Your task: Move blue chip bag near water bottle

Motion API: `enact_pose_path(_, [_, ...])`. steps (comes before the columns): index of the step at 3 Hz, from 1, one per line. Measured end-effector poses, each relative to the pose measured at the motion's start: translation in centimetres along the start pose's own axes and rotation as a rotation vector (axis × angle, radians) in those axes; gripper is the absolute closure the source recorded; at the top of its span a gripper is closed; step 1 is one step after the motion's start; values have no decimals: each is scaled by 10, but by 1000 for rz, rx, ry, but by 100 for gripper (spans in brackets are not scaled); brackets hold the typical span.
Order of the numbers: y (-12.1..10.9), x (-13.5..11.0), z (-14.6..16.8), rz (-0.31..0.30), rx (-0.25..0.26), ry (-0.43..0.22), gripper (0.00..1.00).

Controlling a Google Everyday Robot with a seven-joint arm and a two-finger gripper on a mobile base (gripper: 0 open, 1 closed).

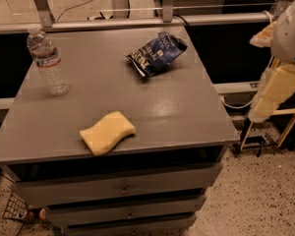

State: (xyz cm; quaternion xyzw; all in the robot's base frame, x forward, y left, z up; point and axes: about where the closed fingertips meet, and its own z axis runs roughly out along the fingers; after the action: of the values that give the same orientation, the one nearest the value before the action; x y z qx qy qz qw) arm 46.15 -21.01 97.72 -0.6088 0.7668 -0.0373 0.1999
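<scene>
I hold the gripper [279, 85] far right of the water bottle [48, 60], off the tabletop, its jaws open; the blue chip bag [156, 53] lies well apart from the bottle, awaiting pickup.

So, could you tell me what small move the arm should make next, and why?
Probably bring the gripper in over the blue chip bag: it hangs beyond the table on the right, while the bag lies at the back, apart from the water bottle.
</scene>
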Motion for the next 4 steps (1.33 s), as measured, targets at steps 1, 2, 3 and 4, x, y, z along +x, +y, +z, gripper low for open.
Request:
enact_pose_path(1, [-40,-23,32,-32,62,-124,0])
enact_pose_path(2, [-77,-49,59,-34,119,-246,0])
enact_pose_path(3, [-79,-50,61,-38,119,-252,0])
enact_pose_path(4, [-102,-59,79,-71,128,-299,0])
